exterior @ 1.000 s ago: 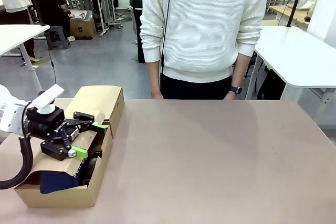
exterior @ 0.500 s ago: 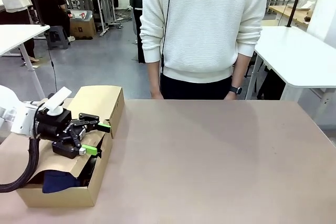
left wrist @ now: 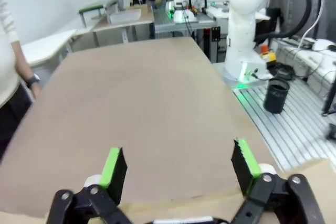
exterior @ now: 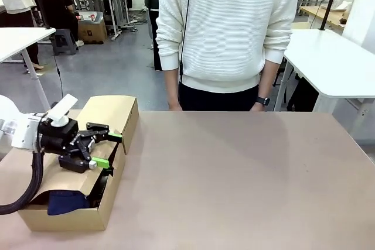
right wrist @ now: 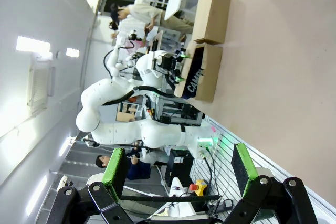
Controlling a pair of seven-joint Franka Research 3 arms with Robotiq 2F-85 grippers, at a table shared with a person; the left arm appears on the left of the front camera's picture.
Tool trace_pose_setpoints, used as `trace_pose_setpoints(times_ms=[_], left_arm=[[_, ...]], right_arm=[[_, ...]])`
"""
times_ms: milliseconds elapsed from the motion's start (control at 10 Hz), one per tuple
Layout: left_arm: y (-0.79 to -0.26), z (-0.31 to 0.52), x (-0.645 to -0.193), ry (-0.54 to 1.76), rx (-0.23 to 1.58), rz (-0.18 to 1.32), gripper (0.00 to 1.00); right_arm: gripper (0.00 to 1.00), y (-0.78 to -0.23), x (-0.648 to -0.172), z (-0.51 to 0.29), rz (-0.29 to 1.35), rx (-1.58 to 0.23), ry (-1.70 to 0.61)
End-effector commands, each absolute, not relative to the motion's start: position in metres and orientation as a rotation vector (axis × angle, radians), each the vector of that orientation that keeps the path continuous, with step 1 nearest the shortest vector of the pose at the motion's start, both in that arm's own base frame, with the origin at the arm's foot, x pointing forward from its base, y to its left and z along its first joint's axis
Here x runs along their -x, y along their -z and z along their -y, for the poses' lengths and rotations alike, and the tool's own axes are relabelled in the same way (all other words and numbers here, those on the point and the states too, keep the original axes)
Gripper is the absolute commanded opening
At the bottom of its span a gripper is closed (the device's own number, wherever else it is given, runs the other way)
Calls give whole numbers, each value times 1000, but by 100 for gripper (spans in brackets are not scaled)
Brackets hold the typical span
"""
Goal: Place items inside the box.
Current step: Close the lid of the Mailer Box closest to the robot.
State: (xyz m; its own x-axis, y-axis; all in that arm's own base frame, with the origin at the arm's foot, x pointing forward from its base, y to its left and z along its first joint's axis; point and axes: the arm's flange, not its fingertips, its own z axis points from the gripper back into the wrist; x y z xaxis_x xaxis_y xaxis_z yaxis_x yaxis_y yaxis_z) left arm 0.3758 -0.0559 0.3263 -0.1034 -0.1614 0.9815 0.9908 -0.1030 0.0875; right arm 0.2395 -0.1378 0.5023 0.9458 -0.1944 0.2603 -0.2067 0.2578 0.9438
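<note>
The cardboard box (exterior: 65,219) sits at the table's left front, a flap lying partly over its opening. A navy pouch (exterior: 63,201) lies inside, and the right wrist view shows the pouch (right wrist: 193,81) with white "CAMPUS" lettering in the box (right wrist: 209,75). My left gripper (exterior: 109,149) hovers open just above the box's right side, holding nothing. In its own view the left gripper (left wrist: 178,163) points across bare table, green pads (left wrist: 113,165) wide apart. My right gripper (right wrist: 177,165) is open and empty, far from the box.
A person in a white sweater (exterior: 228,33) stands at the far edge, arms hanging down. The brown table (exterior: 246,180) stretches free to the right of the box. The right arm's white base (left wrist: 251,30) stands beyond the table's side.
My left gripper has shifted slightly sideways over the box, staying open. The box and pouch have not moved.
</note>
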Motion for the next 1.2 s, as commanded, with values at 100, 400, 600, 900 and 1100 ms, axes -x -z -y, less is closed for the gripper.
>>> trace_pose_setpoints(times_ms=[100, 400, 600, 900, 1100], left_arm=[[-373, 21, -317, 1420, 1139, 1295, 100], [-401, -27, -288, 1404, 1136, 1469, 100], [-394, -42, -289, 1369, 1172, 1484, 100], [-382, -70, -288, 1392, 1107, 1412, 100], [-399, -70, -316, 1326, 1163, 1469, 100]], right_arm=[[100, -504, -240, 138, 375, -1335, -22], [100, -504, -240, 138, 375, -1335, -22], [100, -504, -240, 138, 375, -1335, -22], [100, -504, -240, 138, 375, -1335, -22], [100, -504, -240, 138, 375, -1335, -22]])
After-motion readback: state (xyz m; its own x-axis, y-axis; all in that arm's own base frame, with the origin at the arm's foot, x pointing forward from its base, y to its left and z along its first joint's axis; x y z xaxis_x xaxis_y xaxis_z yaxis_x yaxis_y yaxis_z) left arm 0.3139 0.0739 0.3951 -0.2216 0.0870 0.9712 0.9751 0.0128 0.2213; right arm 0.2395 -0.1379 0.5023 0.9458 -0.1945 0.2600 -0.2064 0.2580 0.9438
